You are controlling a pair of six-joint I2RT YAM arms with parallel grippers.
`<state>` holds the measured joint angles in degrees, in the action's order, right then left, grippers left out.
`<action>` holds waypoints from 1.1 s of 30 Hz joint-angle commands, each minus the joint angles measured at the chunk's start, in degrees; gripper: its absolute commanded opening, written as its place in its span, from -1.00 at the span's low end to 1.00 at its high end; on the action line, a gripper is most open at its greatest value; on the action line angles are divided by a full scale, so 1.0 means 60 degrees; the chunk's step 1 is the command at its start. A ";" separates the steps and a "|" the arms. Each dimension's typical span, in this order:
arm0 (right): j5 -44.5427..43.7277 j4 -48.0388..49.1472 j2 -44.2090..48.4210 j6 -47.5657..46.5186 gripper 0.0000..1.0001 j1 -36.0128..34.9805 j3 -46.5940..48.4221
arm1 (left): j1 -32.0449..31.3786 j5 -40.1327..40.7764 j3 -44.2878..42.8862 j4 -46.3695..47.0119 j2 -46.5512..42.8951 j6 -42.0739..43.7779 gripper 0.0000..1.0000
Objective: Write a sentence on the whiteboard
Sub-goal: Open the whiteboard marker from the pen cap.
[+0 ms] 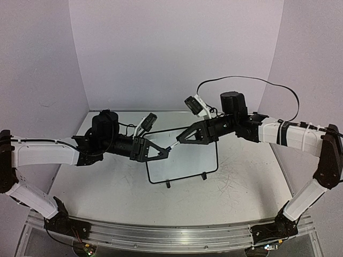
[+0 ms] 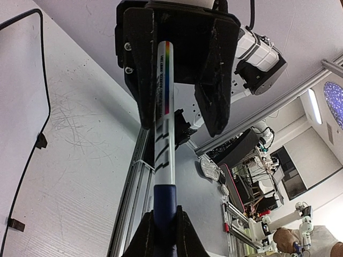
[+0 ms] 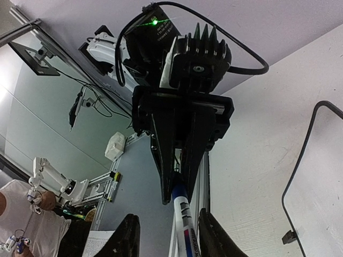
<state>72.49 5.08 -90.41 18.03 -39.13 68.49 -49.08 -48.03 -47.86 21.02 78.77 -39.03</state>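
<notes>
Setting: robotics lab. The worktable (image 1: 107, 187) is boxed in by plain white panels (image 1: 177, 48), with an aluminium rail (image 1: 171, 236) along its near edge. Beyond the cell, the wrist views show aluminium framing (image 2: 300, 87), a dark monitor (image 2: 292, 174), benches crowded with cabled gear (image 2: 249, 176), another white robot arm (image 3: 47, 172) and a person in white (image 3: 16, 214).

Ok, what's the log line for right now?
left gripper: shut on marker's blue end | right gripper: open around marker | whiteboard: no blue writing seen
</notes>
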 commanded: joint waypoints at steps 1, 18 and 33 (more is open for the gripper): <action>0.0293 -0.0130 -0.0232 -0.0310 -0.27 -0.0018 0.0559 | -0.0011 -0.0172 -0.0052 0.0202 0.0098 0.0014 -1.00; 0.0336 -0.2139 -0.0625 -0.1957 -0.50 -0.0071 0.0866 | -0.0006 -0.0298 -0.0099 0.0116 0.0254 -0.0071 -1.00; 0.0672 -0.2005 -0.0602 -0.1680 -0.82 -0.0160 0.0947 | -0.0008 -0.0234 -0.0081 0.0078 0.0280 -0.0046 -1.00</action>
<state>74.48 -8.29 -94.39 7.58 -39.66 71.72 -49.12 -49.33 -47.86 19.96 80.38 -39.11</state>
